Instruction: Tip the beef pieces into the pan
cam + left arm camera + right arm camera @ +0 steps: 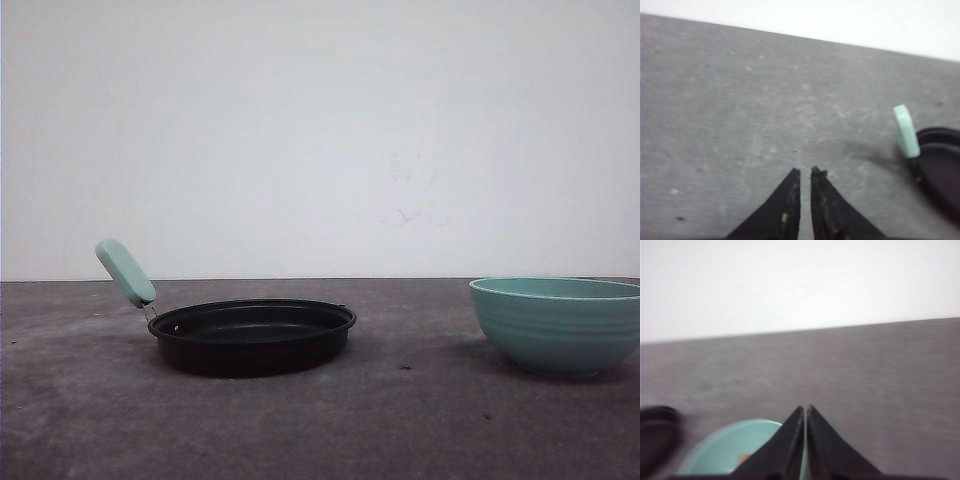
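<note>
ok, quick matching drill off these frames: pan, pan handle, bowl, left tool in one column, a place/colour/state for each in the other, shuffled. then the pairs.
Things:
1. pan
2. pan handle
3. bowl
4. left tool

Descriptions:
A. teal, ribbed, at the right side of the table in the front view
B. shallow, black, round, left of centre on the table in the front view
C. mint green, angled up and away from the rim
D. dark fingers nearly together, nothing between them, over bare table

Pairs: 1-B, 2-C, 3-A, 4-D
</note>
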Motion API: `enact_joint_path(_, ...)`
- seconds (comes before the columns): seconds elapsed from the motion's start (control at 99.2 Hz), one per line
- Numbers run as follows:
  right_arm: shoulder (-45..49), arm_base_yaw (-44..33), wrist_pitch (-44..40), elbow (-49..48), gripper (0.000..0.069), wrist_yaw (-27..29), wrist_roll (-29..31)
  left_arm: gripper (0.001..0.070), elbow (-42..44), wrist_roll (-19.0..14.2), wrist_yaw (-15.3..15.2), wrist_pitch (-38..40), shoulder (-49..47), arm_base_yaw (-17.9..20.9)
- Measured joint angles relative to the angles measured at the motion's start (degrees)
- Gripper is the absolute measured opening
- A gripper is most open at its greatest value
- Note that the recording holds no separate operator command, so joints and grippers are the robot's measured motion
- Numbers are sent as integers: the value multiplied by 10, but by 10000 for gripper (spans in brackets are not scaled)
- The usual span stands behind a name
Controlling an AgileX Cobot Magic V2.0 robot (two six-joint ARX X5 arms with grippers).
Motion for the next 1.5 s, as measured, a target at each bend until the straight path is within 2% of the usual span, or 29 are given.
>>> enact_joint_path(0.091,0,0,25,0,11,-53,43,13,-1,-75,44,7,0,0)
enact_joint_path(0.161,0,0,44,0,11,-70,78,13,-4,-133,97,18,0,0)
enact_joint_path(0.303,0,1,45,4,10,-99,158,13,-2,-207,202,66,0,0)
enact_joint_path(0.363,1,0,37,18,9,-110,181,13,23,-222,212,61,1,0)
enact_joint_path(0.424,2,1,26,48,9,-113,192,13,64,-229,191,38,5,0)
enact_joint_path(0.524,6,1,-16,115,9,-97,198,13,156,-226,123,-20,33,0)
enact_joint_path(0.605,28,0,-67,176,9,-74,190,13,224,-203,97,-41,80,0)
enact_joint_path(0.746,100,0,-118,285,9,-42,141,13,353,-147,104,-48,204,0)
enact_joint_path(0.847,166,0,-136,380,9,-37,97,13,454,-126,114,-74,299,-1)
enact_joint_path(1.029,287,0,-213,538,9,2,7,17,599,-112,146,-86,425,-7)
enact_joint_path(1.22,354,1,-242,597,21,0,-34,43,628,-112,169,-86,452,-13)
enact_joint_path(1.291,357,1,-246,598,76,-10,-39,103,628,-109,170,-96,452,-14)
enact_joint_path(1.351,355,1,-248,598,168,-10,-41,207,628,-103,169,-104,452,-14)
enact_joint_path(1.412,354,1,-248,598,303,-10,-43,365,628,-92,167,-115,452,-14)
enact_joint_path(1.452,353,1,-247,598,417,-10,-43,473,628,-84,158,-123,452,-15)
enact_joint_path(1.503,352,1,-247,598,531,-10,-43,574,628,-76,144,-137,453,-15)
